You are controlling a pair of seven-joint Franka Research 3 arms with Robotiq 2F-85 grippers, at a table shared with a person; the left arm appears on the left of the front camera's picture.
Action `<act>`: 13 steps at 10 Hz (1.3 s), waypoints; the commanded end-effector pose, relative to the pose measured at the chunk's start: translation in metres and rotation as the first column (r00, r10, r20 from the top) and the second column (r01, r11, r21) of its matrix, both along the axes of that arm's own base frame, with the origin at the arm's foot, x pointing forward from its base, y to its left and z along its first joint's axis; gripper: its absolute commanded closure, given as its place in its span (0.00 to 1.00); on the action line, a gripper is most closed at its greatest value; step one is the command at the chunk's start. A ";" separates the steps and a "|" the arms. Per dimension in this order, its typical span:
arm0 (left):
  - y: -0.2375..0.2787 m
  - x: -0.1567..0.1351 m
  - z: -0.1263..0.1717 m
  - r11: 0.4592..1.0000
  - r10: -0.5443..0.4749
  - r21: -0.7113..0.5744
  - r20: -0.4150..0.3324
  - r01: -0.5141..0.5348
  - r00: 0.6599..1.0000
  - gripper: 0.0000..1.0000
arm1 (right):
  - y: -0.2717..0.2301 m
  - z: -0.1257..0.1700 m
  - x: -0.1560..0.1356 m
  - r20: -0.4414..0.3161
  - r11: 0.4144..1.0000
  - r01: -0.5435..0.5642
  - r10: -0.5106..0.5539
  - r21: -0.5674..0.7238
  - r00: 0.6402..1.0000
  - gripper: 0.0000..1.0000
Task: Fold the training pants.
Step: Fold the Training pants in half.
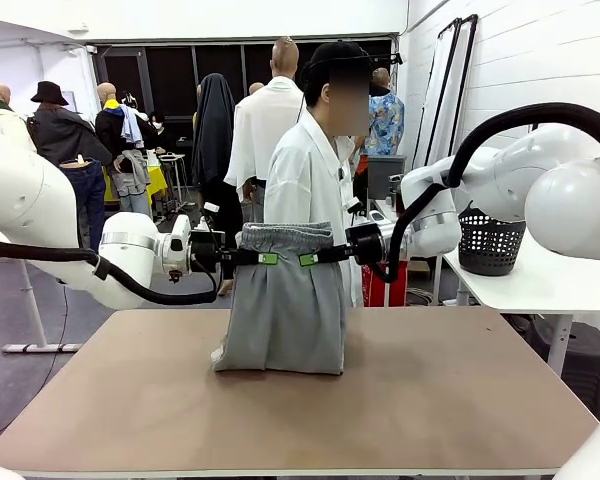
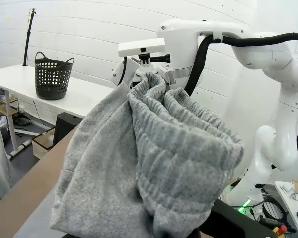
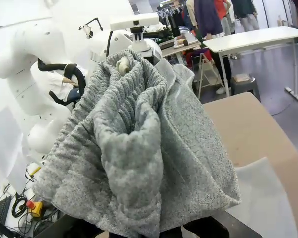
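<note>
The light grey training pants hang above the brown table, held up by the gathered waistband, with their lower end resting on the tabletop. My left gripper is shut on the waistband's left end and my right gripper is shut on its right end, the two facing each other. In the left wrist view the bunched waistband fills the foreground and hides my fingers; the right arm's gripper holds its far end. The right wrist view shows the same grey cloth covering my fingers.
A person in a white shirt stands right behind the pants at the table's far edge. A black mesh basket sits on a white side table at the right. Bare tabletop lies to both sides of the pants.
</note>
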State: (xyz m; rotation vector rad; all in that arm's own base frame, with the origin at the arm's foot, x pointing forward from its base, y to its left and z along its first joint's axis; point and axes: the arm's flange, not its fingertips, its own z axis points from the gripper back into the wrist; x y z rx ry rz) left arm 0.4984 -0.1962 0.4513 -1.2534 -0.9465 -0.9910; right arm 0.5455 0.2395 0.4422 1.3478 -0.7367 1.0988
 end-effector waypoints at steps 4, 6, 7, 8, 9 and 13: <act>0.004 -0.023 -0.006 0.999 -0.032 0.003 -0.071 0.032 0.997 1.00 | -0.002 -0.010 -0.018 -0.071 0.999 -0.004 0.007 0.035 0.997 1.00; 0.013 -0.035 -0.024 0.998 -0.056 0.001 -0.182 0.057 0.982 1.00 | -0.001 -0.028 -0.030 -0.151 1.000 -0.011 0.015 0.025 0.988 1.00; 0.020 -0.041 -0.032 0.998 -0.057 -0.007 -0.234 0.057 0.971 1.00 | -0.003 -0.037 -0.036 -0.190 1.000 -0.002 0.007 0.028 0.982 1.00; 0.024 -0.046 -0.041 0.998 -0.059 -0.015 -0.278 0.058 0.959 1.00 | -0.003 -0.047 -0.041 -0.227 0.999 0.009 0.000 0.037 0.974 1.00; 0.027 -0.049 -0.050 0.998 -0.065 -0.024 -0.308 0.060 0.949 1.00 | -0.002 -0.059 -0.046 -0.260 0.999 0.012 0.000 0.045 0.966 1.00; 0.030 -0.034 -0.097 0.995 -0.100 -0.054 -0.509 0.085 0.855 1.00 | -0.001 -0.101 -0.052 -0.402 0.999 0.037 -0.034 0.000 0.915 1.00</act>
